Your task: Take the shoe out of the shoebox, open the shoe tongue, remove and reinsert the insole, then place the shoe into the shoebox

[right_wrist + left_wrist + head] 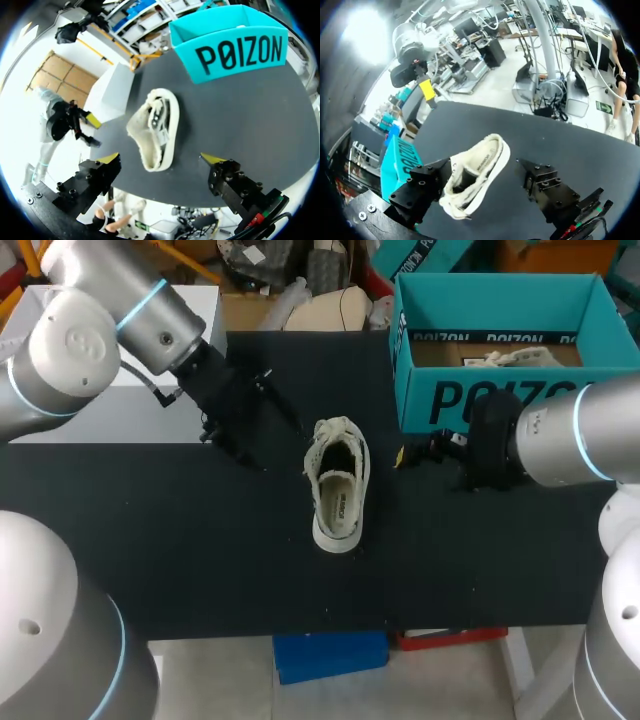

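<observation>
- The shoe [338, 480] sat flat in the middle of the black table [200, 570], with its opening facing up. It was out of the shoebox [500, 405].
- We thought the shoe was light and soft. The cloth top looked floppy and would likely squash if we pinched it. The bottom part looked firmer.
- The best place to hold it seemed to be the two long sides, low down, or the back rim.
- The blue shoebox stood at the far right of the table, near the shoe but not touching it.
- Our left gripper [484, 170] hung to the left of the shoe, spread wide and holding nothing.
- Our right gripper [161, 159] hung to the right of the shoe, in front of the box. It was spread wide too, with nothing in it.
</observation>
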Controlling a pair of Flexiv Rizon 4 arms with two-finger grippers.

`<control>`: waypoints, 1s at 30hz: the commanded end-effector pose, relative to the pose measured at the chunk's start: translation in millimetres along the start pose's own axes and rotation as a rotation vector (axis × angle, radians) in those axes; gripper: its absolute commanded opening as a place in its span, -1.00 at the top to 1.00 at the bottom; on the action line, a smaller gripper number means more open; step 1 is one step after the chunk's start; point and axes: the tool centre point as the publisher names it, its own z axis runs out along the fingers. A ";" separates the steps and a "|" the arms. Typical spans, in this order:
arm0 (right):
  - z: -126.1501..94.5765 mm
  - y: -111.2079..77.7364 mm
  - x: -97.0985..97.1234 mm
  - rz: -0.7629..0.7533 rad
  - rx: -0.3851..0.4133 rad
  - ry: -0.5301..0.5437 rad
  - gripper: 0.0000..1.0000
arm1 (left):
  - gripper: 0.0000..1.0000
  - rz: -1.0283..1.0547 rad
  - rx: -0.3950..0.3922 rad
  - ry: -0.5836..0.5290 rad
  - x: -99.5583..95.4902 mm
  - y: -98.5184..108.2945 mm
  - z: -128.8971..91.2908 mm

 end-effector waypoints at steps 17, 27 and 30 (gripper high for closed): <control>1.8 -0.8 1.5 0.000 -0.003 -0.004 -1.00 | -1.00 -0.413 0.000 -0.323 4.5 -7.4 -40.6; 1.8 -0.8 1.5 0.000 -0.003 -0.004 -1.00 | -1.00 -0.626 -0.030 -0.254 24.9 -5.9 -63.4; 1.8 -0.8 1.5 0.000 -0.003 -0.004 -1.00 | -1.00 -0.655 -0.011 -0.231 32.2 -7.8 -67.1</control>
